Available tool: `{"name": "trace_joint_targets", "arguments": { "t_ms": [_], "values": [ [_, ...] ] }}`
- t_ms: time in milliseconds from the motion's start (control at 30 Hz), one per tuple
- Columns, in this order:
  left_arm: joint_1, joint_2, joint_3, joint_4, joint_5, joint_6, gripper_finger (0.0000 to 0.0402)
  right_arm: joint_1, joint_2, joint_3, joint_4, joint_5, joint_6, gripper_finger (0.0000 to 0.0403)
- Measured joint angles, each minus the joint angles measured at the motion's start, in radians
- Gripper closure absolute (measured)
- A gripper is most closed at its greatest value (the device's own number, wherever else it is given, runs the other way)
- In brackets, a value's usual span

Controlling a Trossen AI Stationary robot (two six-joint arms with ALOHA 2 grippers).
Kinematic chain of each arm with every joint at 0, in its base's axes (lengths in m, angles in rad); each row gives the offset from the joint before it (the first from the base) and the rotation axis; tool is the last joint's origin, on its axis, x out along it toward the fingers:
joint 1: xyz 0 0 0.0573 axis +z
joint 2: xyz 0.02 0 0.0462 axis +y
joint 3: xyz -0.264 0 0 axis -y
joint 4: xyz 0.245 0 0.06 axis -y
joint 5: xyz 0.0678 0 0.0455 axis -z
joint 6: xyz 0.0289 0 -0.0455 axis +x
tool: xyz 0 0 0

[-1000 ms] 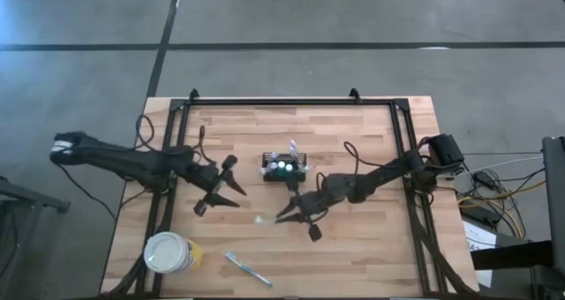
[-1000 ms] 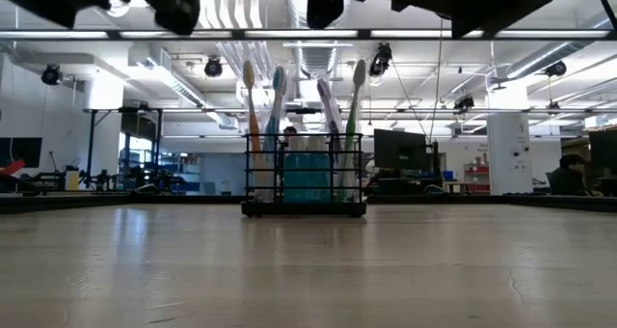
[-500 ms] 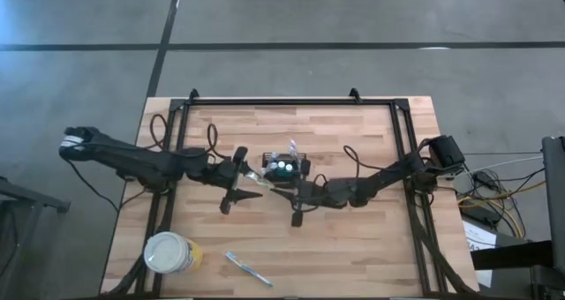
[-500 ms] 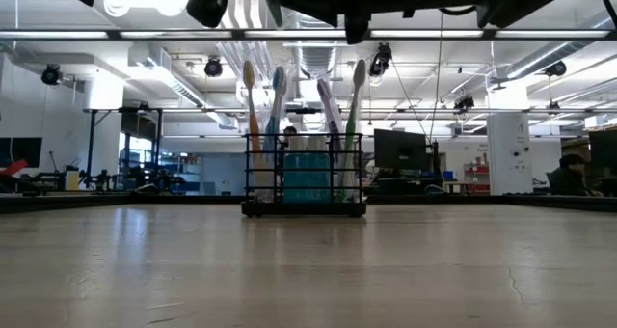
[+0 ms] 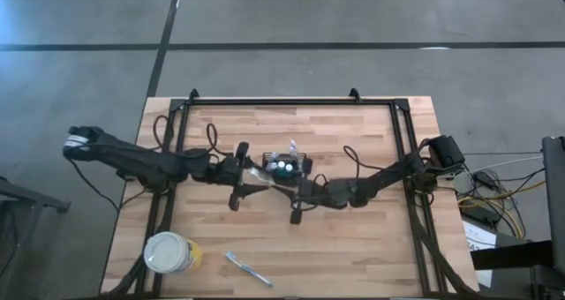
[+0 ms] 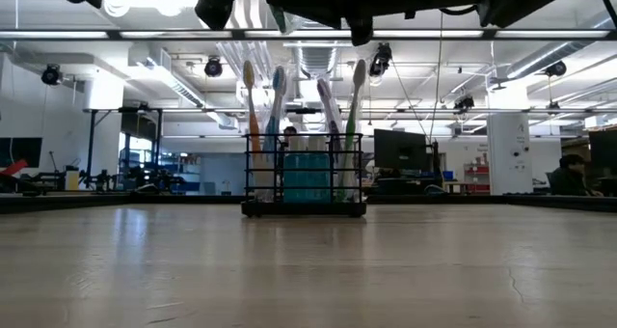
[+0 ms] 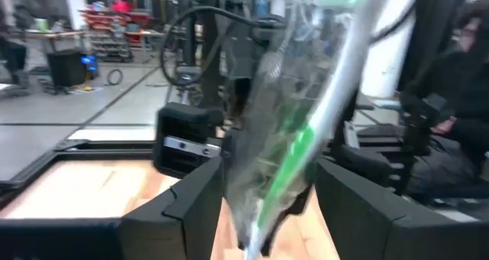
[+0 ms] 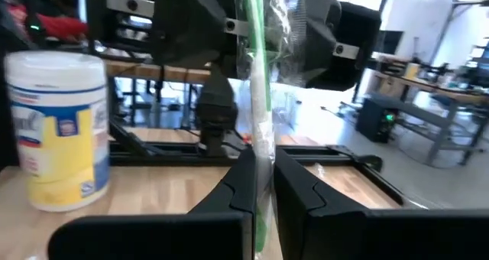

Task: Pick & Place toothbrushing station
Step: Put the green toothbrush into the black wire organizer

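The black wire-mesh caddy stands on its base mid-table, with several toothbrushes upright in it; it also shows in the low view. My right gripper is just in front of the caddy, shut on a green toothbrush in clear wrap. My left gripper is open at the toothbrush's other end. Its fingers stand on either side of the wrap. Both grippers are above the table. My right gripper pinches the wrapped toothbrush between its two fingers, near one end. The toothbrush reaches out from the fingers toward the table's left, into my left gripper's gap, lifted clear of the table. Whether my left gripper's fingers touch the wrap, I cannot tell.
A round white-and-yellow canister stands at the near left corner; it also shows in the right wrist view. Another toothbrush lies near the table's near edge. Black frame rails run along the table's far, left and right sides.
My right gripper has carried the wrapped toothbrush from the near middle toward the far edge, up beside the caddy. My left gripper has gone toward the table's right, until its open fingers stand around the toothbrush's free end.
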Motion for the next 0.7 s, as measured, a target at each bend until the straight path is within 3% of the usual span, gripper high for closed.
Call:
{"name": "trace_joint_targets", "arguments": {
  "t_ms": [133, 300, 533, 700],
  "values": [
    [-0.006, 0.037, 0.000, 0.056, -0.039, -0.013, 0.0215, 0.001, 0.001, 0.000, 0.000, 0.098, -0.002, 0.0390],
    [-0.017, 0.067, 0.000, 0.110, -0.117, -0.020, 0.0271, 0.007, 0.001, 0.000, -0.001, 0.176, -0.009, 0.0390],
    [-0.024, 0.083, -0.001, 0.137, -0.131, 0.038, 0.0379, 0.014, 0.001, 0.000, -0.010, 0.185, -0.010, 0.0389],
    [-0.025, 0.076, -0.001, 0.084, -0.081, 0.110, 0.0379, 0.013, 0.001, 0.000, -0.047, 0.131, -0.013, 0.0362]
  ]
}}
